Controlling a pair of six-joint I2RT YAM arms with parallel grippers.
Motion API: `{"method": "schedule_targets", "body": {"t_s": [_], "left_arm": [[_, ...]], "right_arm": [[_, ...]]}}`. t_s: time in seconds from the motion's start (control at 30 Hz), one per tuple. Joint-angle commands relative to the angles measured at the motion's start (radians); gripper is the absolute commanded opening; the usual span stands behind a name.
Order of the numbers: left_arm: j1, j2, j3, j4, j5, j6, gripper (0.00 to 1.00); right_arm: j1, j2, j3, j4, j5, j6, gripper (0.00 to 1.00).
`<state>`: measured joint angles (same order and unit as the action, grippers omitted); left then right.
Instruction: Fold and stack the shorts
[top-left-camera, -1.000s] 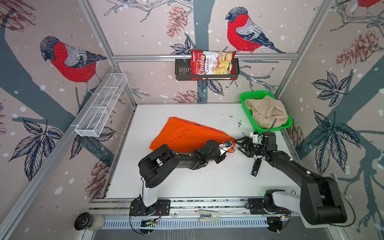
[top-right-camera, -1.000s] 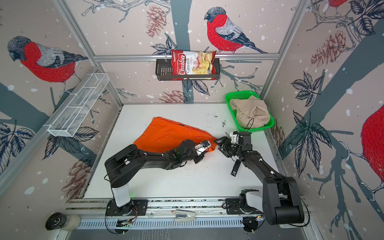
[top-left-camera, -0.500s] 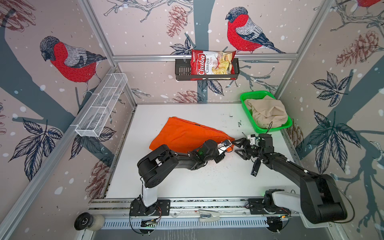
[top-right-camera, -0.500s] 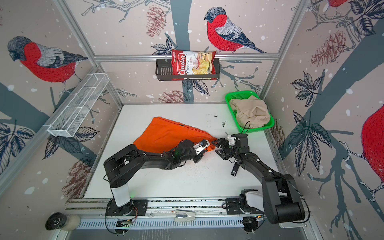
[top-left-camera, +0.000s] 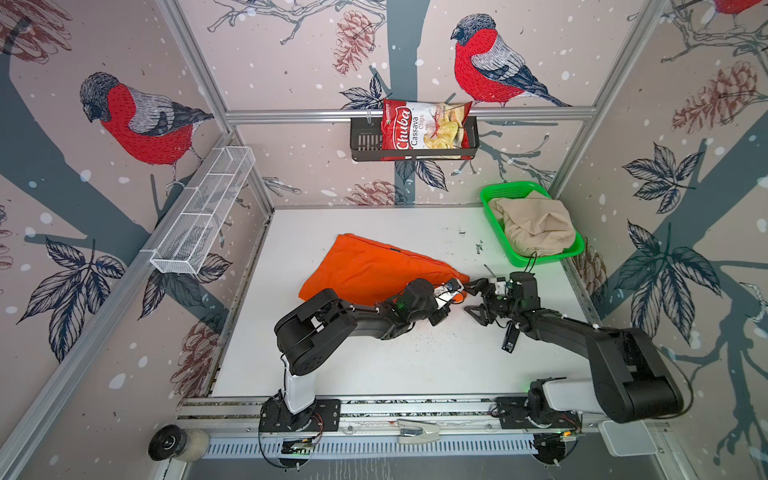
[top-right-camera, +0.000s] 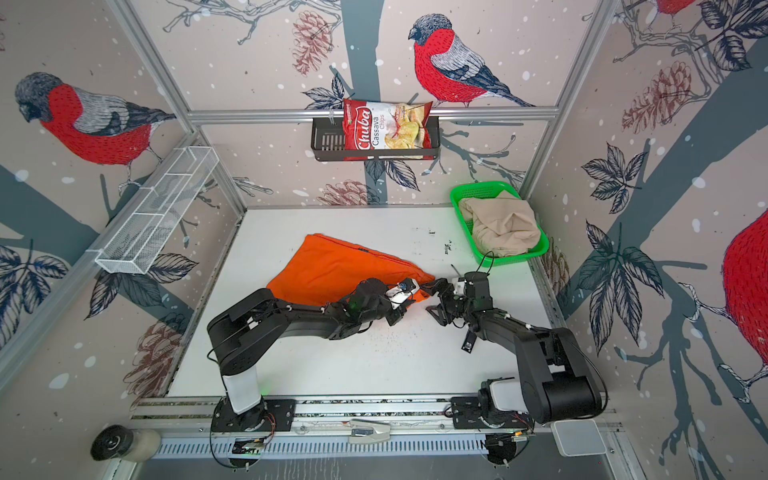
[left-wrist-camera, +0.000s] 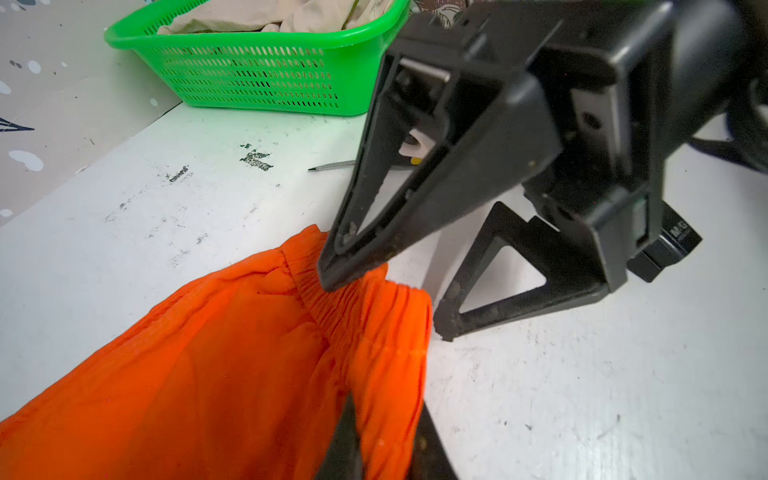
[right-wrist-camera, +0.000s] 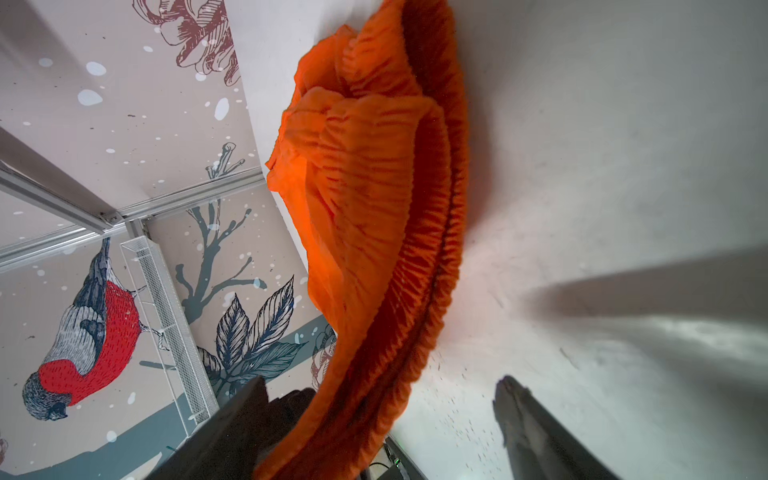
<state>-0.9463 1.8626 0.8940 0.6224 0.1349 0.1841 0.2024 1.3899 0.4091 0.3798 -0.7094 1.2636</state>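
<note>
The orange shorts (top-left-camera: 374, 266) (top-right-camera: 336, 266) lie spread on the white table, their gathered waistband pointing at both grippers. My left gripper (top-left-camera: 455, 293) (left-wrist-camera: 386, 440) is shut on the waistband's end, with orange cloth pinched between its fingers. My right gripper (top-left-camera: 468, 298) (left-wrist-camera: 384, 307) (right-wrist-camera: 380, 386) faces it, open and straddling the same waistband corner (right-wrist-camera: 374, 187); one fingertip (left-wrist-camera: 332, 278) is at the elastic, the other hovers above the table beside it. The beige shorts (top-left-camera: 536, 224) (top-right-camera: 505, 226) lie crumpled in the green basket (top-left-camera: 540, 259) at the back right.
A chips bag (top-left-camera: 424, 131) sits in a black rack on the back wall. A white wire shelf (top-left-camera: 203, 216) hangs on the left wall. A thin pen-like stick (left-wrist-camera: 332, 166) and dark scuffs lie between the shorts and basket.
My right gripper has moved left to the waistband corner and spread its jaws wider. The left gripper has kept its grip, almost still.
</note>
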Motion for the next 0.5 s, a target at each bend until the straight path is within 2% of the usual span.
{"method": "schedule_targets", "body": {"t_s": [0.0,0.23,0.3,0.33,0.4,0.47], "left_arm": [[0.0,-0.005,-0.001,0.077,0.031,0.0,0.05],[0.001,-0.011,-0.001,0.049,0.032,0.02,0.08],[0.001,-0.011,-0.001,0.041,0.038,0.02,0.12],[0.0,-0.011,0.0,0.038,0.04,0.02,0.16],[0.001,-0.019,-0.001,0.034,0.03,0.012,0.3],[0.001,-0.035,-0.01,0.033,0.012,-0.005,0.38]], "right_arm": [[0.009,0.046,0.01,0.158,-0.015,0.054,0.85],[0.022,0.128,0.02,0.249,-0.019,0.066,0.83],[0.02,0.152,0.02,0.275,-0.026,0.071,0.8],[0.022,0.162,0.019,0.283,-0.028,0.072,0.79],[0.02,0.18,0.019,0.289,-0.024,0.065,0.77],[0.019,0.191,0.017,0.282,-0.013,0.054,0.75]]}}
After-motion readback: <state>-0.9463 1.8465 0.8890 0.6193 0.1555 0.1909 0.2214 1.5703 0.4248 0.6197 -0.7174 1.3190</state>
